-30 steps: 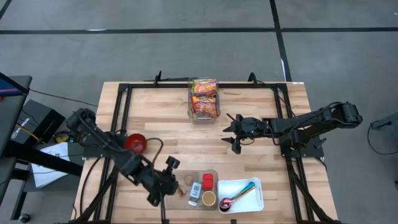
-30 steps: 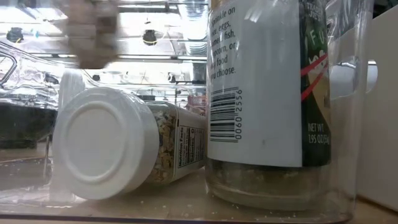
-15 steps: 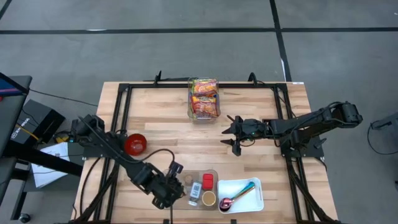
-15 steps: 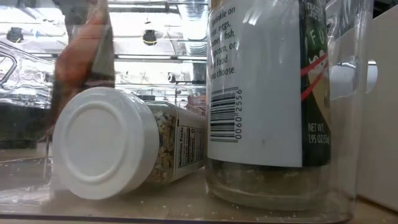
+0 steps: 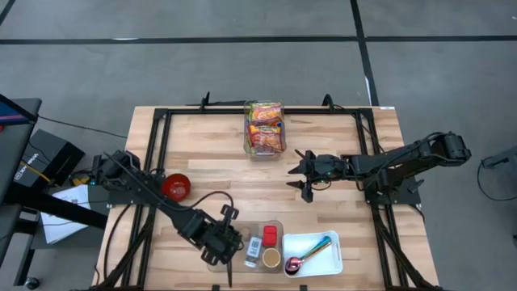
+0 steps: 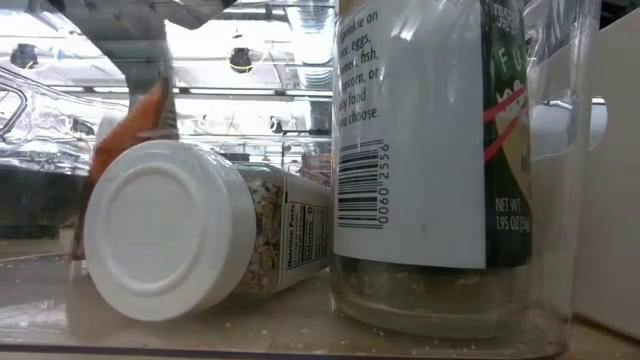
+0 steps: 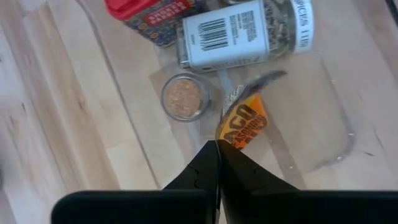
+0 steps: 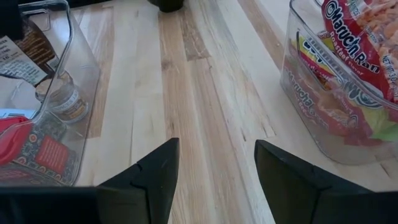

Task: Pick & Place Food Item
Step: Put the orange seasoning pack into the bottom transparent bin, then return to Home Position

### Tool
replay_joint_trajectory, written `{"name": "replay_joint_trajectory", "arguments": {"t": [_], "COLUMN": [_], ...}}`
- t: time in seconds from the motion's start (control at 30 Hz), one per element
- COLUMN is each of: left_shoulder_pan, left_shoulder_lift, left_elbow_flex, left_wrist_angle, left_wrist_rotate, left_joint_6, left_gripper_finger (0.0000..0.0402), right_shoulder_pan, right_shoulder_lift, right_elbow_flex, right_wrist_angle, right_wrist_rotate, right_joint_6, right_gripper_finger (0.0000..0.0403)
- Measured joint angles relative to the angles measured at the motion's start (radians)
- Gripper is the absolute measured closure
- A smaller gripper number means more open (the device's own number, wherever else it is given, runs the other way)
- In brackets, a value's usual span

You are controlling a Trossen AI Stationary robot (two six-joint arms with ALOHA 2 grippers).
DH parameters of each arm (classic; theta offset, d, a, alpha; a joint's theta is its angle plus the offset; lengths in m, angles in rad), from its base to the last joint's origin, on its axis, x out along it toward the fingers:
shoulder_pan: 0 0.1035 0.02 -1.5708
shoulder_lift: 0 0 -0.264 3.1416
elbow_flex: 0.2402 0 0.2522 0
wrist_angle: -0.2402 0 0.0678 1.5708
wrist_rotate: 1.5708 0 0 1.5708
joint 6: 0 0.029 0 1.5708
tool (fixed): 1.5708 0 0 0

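Observation:
A clear bin (image 5: 277,226) near the table's front edge holds a white-lidded jar lying on its side (image 6: 170,230), a tall upright bottle (image 6: 430,150), a red tin (image 7: 149,12) and a small round jar (image 7: 185,96). My left gripper (image 7: 217,144) hangs over the bin's left end (image 5: 234,245), shut on an orange food packet (image 7: 242,121); the low view shows that packet (image 6: 135,125) behind the lying jar. My right gripper (image 5: 303,174) waits open over the table's middle, nothing between its fingers (image 8: 155,168). My left gripper pinches the orange packet by its upper end (image 7: 227,138) between its two shut fingers. The fingers come from above, slanting down toward the table's right. The packet hangs below them inside the bin; whether its lower end touches the bin floor I cannot tell.
A second clear bin full of ramen packs (image 5: 265,128) stands at the far middle. A red bowl (image 5: 176,186) sits at the left, and a white tray (image 5: 323,260) with a spoon lies right of the near bin. Black frame rails (image 5: 153,162) run along the table's sides.
My left gripper has gone almost straight down, tipping steeper, lowering the orange packet into the bin. The packet now hangs lower, behind the lying jar. The gripper stays shut.

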Motion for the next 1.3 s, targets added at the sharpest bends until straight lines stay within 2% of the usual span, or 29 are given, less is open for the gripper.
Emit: {"name": "replay_joint_trajectory", "arguments": {"t": [0.47, 0.8, 1.03, 1.3], "left_shoulder_pan": [0.034, 0.034, 0.028, 0.007], "left_shoulder_lift": [-0.001, -0.010, -0.096, -0.279], "left_elbow_flex": [0.000, -0.001, -0.002, -0.001], "left_wrist_angle": [0.000, -0.001, -0.023, -0.066], "left_wrist_rotate": [0.000, 0.002, 0.010, 0.009], "left_joint_6": [0.006, -0.049, -0.061, -0.060], "left_gripper_finger": [0.0398, 0.0346, 0.0307, 0.0293], "right_shoulder_pan": [0.000, 0.000, 0.000, -0.001], "right_shoulder_lift": [0.000, 0.000, 0.000, 0.000], "right_elbow_flex": [0.000, 0.000, 0.000, 0.000], "right_wrist_angle": [-0.004, -0.004, -0.005, -0.037], "right_wrist_rotate": [0.000, -0.001, -0.001, -0.001], "right_joint_6": [-0.001, -0.003, -0.003, -0.008], "right_gripper_finger": [0.0201, 0.0201, 0.0201, 0.0201]}}
